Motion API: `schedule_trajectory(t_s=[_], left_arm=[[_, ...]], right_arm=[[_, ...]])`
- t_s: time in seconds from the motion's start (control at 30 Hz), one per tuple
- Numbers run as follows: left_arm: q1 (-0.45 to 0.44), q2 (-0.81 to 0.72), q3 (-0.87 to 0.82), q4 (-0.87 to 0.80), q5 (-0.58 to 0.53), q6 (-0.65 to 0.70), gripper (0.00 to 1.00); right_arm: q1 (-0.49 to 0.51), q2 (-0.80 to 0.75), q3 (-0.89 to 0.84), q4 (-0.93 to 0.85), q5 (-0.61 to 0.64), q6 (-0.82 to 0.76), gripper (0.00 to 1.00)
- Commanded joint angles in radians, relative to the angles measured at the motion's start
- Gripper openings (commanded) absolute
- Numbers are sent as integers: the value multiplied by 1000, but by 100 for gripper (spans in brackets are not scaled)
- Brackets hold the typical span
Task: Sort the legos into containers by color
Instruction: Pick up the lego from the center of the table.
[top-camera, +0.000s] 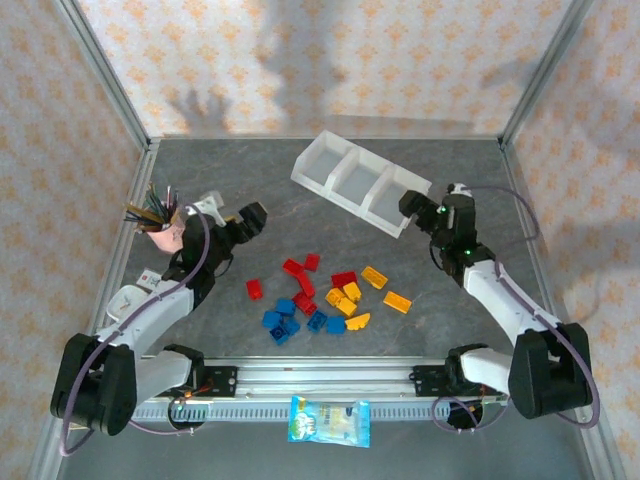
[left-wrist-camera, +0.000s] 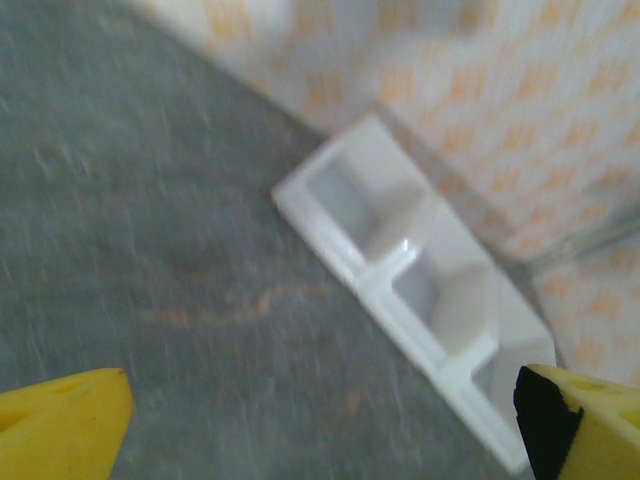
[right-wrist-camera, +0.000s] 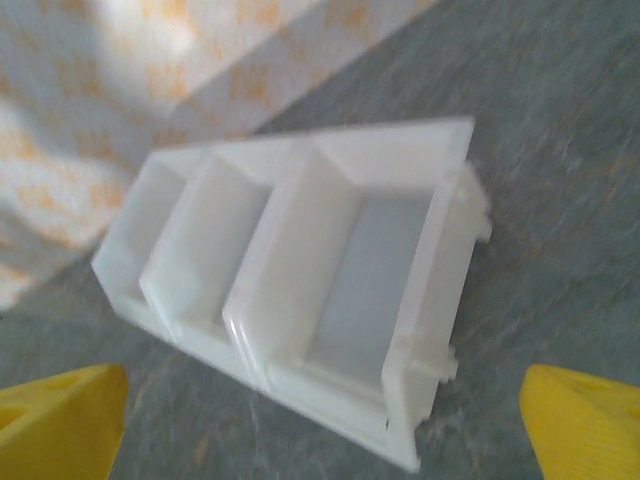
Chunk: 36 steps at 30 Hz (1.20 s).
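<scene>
Grey, stone-veined table (top-camera: 200, 170), boxed in by pale wallpaper (top-camera: 330, 60) with orange motifs, metal posts (top-camera: 108, 70) at the corners, soft shadows across the back wall.

Toward the far side, right of centre: white three-compartment tray (top-camera: 312, 168), set diagonally.

Near the middle of the table, well apart from the tray: legos (top-camera: 320, 298) in a loose cluster, red toward the left and far side, blue at the near side, yellow-orange to the right.

At the left edge, a pink cup (top-camera: 170, 235) stuffed with pens. Along the near edge, a metal rail (top-camera: 320, 378), with a blue-and-white packet (top-camera: 329, 421) in front.

Left gripper (top-camera: 252, 217) just right of the cup, yellow fingers (left-wrist-camera: 60, 420) spread wide, gripping nothing. Right gripper (top-camera: 410, 205) close by the tray's right end, likewise spread wide around bare air; not touching the tray.
</scene>
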Motion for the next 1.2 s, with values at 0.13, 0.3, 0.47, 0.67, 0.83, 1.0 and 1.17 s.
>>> schedule_trajectory(t_s=[0.13, 0.3, 0.47, 0.67, 0.83, 1.0, 1.17], left_arm=[[-185, 5, 96, -413, -128, -99, 99], [-286, 112, 148, -494, -133, -125, 99], [-348, 256, 241, -579, -162, -56, 99], [-383, 398, 311, -611, -168, 8, 95], [-399, 490, 363, -652, -191, 77, 90], [-404, 552, 397, -678, -211, 123, 88], [-403, 572, 406, -712, -281, 129, 83]], right_arm=[[207, 83, 95, -245, 6, -43, 99], [316, 126, 111, -291, -7, 3, 100], [404, 141, 93, -265, -39, 36, 100], [424, 152, 71, -247, -48, 57, 100], [424, 156, 73, -258, -38, 53, 100], [424, 168, 76, -266, -34, 51, 100], [424, 176, 79, -264, -42, 56, 100]])
